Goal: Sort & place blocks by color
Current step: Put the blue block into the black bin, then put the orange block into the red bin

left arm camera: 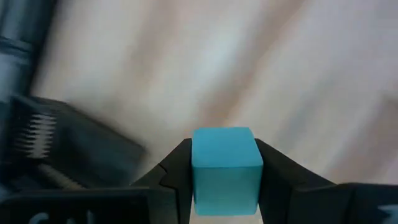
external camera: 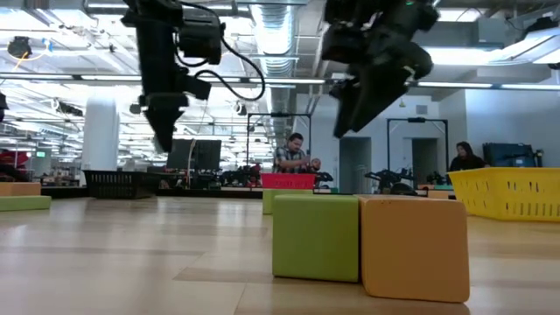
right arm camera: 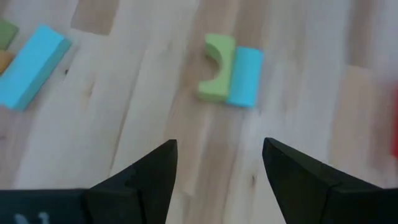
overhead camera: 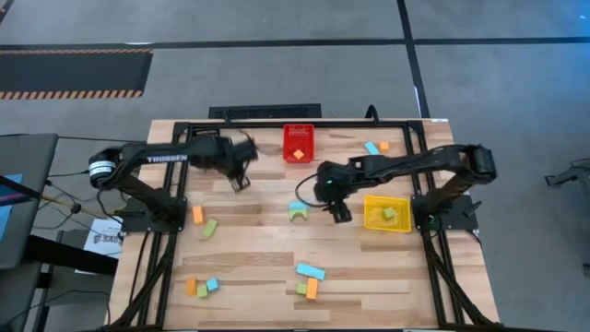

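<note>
1. We keep the left claw (left arm camera: 224, 180) clamped on its blue cube (left arm camera: 225, 168) and carry it clear of the red bin (overhead camera: 298, 143)
2. The right claw (right arm camera: 221, 177), wide and empty, hovers beside the green arch (right arm camera: 214, 68) touching a blue bar (right arm camera: 244, 76)
3. Only the left wrist view reveals the cube; the high view shows the other blocks scattered across the surface (overhead camera: 258, 249)

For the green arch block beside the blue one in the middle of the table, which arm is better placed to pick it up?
The right. The right gripper is open, empty, just beside the green arch block. The left gripper already holds a blue cube.
</note>
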`<action>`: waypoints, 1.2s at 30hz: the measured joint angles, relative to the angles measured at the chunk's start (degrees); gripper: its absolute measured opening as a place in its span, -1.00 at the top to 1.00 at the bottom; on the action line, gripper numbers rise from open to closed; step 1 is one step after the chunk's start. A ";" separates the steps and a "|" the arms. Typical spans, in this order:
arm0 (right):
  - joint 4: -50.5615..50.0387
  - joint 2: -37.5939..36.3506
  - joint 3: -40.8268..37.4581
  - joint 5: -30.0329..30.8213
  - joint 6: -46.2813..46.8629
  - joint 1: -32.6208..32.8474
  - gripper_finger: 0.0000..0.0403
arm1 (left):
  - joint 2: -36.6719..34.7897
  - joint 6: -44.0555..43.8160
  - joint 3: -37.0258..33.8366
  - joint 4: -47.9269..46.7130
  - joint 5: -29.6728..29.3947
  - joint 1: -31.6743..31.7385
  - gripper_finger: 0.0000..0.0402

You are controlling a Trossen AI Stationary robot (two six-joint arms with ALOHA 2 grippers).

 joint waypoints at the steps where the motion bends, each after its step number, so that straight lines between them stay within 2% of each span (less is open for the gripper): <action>1: 0.61 -1.84 -1.75 1.15 0.97 -0.18 -0.29 | -0.12 1.39 0.23 0.10 -0.46 2.39 0.49; 9: 16.17 -16.62 -17.87 9.36 5.31 -2.95 -0.29 | -0.31 7.31 0.21 0.31 -0.21 19.40 0.48; 14: 25.49 -20.72 -23.73 10.61 3.54 -6.79 -0.29 | 0.03 3.42 0.21 2.26 5.46 28.23 0.48; 17: 28.58 -20.60 -25.32 10.72 2.09 -9.68 -0.29 | 0.41 0.10 0.21 1.83 5.37 31.51 0.48; 25: 25.84 -19.56 -25.29 10.65 0.45 -15.33 -0.29 | 0.41 -5.03 0.19 1.51 4.16 33.77 0.43; 36: 21.09 -19.58 -25.21 10.55 -0.12 -15.82 -0.29 | 0.41 -6.37 0.19 -0.45 4.43 32.17 -0.12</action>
